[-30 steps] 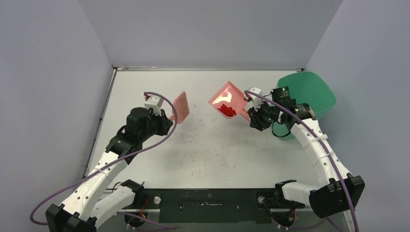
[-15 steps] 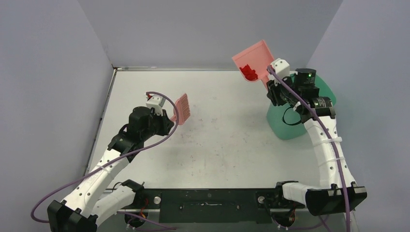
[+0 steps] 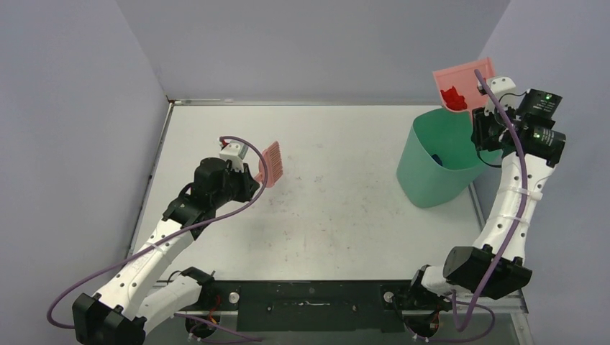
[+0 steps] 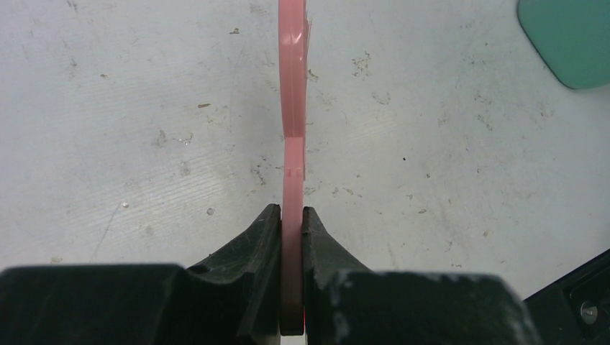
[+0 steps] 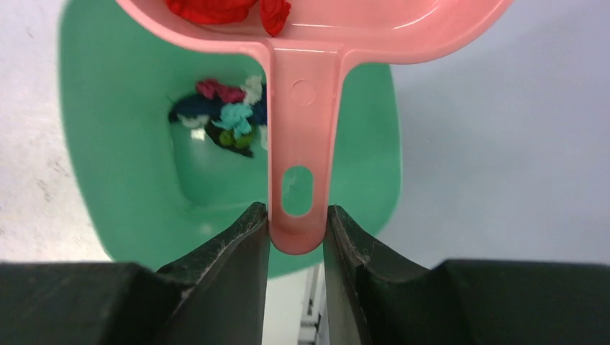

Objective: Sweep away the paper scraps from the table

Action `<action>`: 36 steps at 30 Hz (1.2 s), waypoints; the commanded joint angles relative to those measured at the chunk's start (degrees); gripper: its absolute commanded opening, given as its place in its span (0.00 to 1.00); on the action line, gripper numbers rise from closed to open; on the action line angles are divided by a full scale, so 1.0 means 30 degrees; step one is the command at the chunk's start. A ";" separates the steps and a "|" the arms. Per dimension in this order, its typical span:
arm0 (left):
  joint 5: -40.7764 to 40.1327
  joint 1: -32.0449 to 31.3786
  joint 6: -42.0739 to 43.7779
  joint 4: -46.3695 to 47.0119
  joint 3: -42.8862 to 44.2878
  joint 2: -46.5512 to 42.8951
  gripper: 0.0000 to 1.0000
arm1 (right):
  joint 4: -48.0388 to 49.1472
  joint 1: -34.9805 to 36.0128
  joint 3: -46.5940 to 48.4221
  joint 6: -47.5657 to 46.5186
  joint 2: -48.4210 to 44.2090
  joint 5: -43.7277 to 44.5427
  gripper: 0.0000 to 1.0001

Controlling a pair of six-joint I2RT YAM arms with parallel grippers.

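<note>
We see a scuffed white bench boxed in by grey-lilac walls, green bin at its right edge. Right end effector clamps the pink dustpan by its handle over the bin; left end effector pinches the pink brush. Paper scraps: crumpled, mixed colours in the bin, red ones in the pan.

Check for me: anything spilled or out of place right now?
Nothing stands out. The red scraps sit in the dustpan, held above the bin by the right gripper; the left gripper holds the brush.
</note>
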 commanded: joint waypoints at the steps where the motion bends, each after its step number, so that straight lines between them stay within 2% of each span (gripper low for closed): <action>1: 0.0259 0.0247 0.0152 0.0654 0.0751 -0.0158 0.00 | -0.4155 -0.0821 0.2962 -0.3403 0.1384 0.1102 0.05; 5: 0.0505 0.0259 0.0150 0.0630 0.0776 -0.0183 0.00 | -0.6629 -0.1215 0.5262 -0.6020 0.2663 0.4058 0.05; 11: 0.0516 0.0277 0.0170 0.0613 0.0809 -0.0488 0.00 | -0.7092 -0.0838 0.5761 -0.8984 0.3601 1.1135 0.08; 14: 0.0151 0.0285 0.0317 0.0419 0.0857 -0.0567 0.00 | -0.5439 0.0088 0.5439 -1.0755 0.3943 1.4953 0.10; 18: 0.0039 0.0305 0.0379 0.0346 0.0846 -0.0582 0.00 | -0.1824 0.1111 0.4048 -1.3849 0.2719 1.7275 0.11; 24: -0.0403 0.0307 0.0542 0.0221 0.0862 -0.0668 0.00 | -0.0788 0.1968 0.2658 -1.4455 0.1569 1.7833 0.10; 28: -0.0548 0.0308 0.0560 0.0178 0.0838 -0.0686 0.00 | -0.0508 0.1777 0.1251 -1.4466 0.0990 1.7811 0.11; 36: -0.0414 0.0309 0.0559 0.0111 0.0868 -0.0643 0.00 | -0.0939 0.0917 0.1221 -1.4204 0.0464 1.6412 0.10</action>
